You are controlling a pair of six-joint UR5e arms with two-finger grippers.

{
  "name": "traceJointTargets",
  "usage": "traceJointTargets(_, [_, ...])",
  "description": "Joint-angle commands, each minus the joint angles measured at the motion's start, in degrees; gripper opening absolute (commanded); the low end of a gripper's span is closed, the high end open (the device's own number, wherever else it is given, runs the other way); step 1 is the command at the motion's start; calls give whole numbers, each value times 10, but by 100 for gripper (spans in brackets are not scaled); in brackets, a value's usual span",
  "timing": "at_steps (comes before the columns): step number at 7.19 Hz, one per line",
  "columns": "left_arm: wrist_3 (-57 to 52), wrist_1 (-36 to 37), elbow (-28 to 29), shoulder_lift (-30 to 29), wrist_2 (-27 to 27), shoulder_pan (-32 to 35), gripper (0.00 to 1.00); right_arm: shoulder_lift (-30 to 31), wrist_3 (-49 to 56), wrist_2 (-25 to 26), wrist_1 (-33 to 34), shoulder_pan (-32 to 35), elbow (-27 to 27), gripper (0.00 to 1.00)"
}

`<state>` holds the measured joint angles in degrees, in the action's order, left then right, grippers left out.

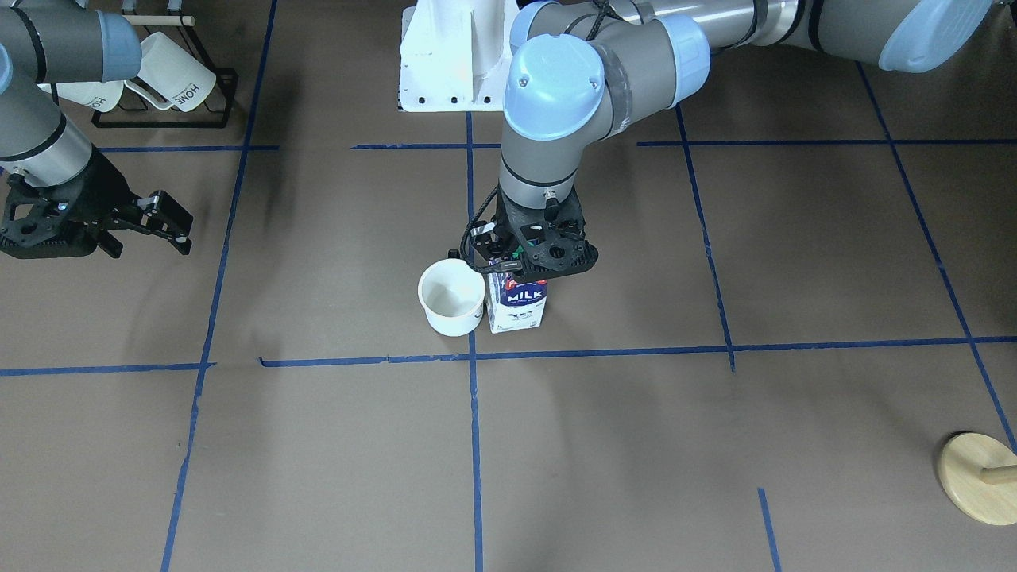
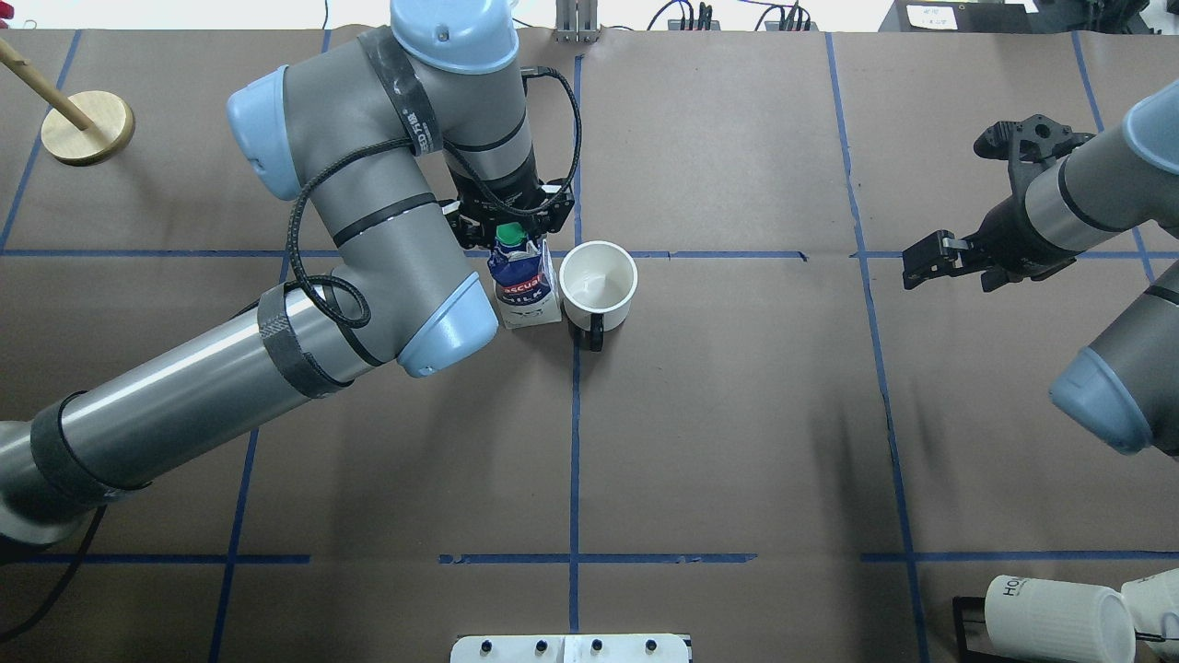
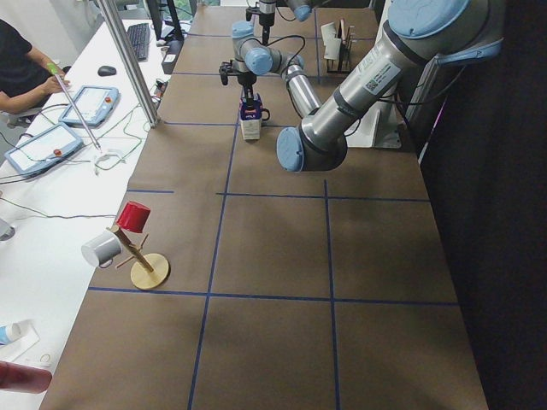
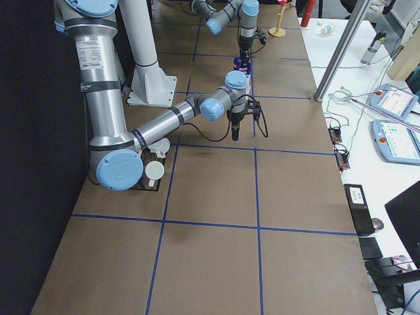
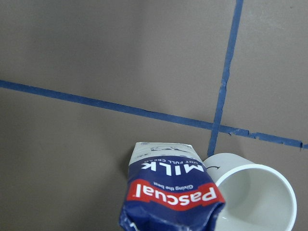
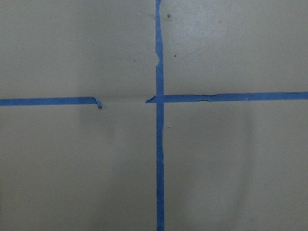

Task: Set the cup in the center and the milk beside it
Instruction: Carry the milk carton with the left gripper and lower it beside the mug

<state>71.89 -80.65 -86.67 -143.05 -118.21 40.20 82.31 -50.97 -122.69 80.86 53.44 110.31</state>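
The milk [image 2: 525,281], a dark blue carton with a green cap, stands upright on the brown table by the middle tape crossing [image 5: 214,127]. It also shows in the front view [image 1: 518,306] and the left wrist view [image 5: 171,192]. My left gripper [image 2: 509,226] points down over the carton's top and is opening to let go of it. The cup [image 2: 599,284], white with a black handle, stands upright right beside the milk on the center [image 2: 663,276]; its face is turned away. It also shows in the front view [image 1: 451,298]. My right gripper [image 2: 930,258] hangs open and empty far off to the right.
A black rack with ribbed "HOME" mugs [image 1: 175,79] stands by the right arm's base. A wooden mug stand [image 2: 87,129] is at the far left corner, with a red and a grey cup [image 3: 132,218] on it. The white robot base [image 1: 453,56] is behind the center.
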Motion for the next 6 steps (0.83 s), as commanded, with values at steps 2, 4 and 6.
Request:
traceJointTargets(2, [0, 0, -1, 0, 0, -2, 85, 0, 0, 0, 0, 0, 1, 100])
traceJointTargets(4, [-1, 10, -52, 13, 2, 7, 93, 0, 1, -6, 1, 3, 7, 100])
traceJointTargets(6, [-39, 14, -215, 130, 0, 47, 93, 11, 19, -30, 8, 36, 13, 100])
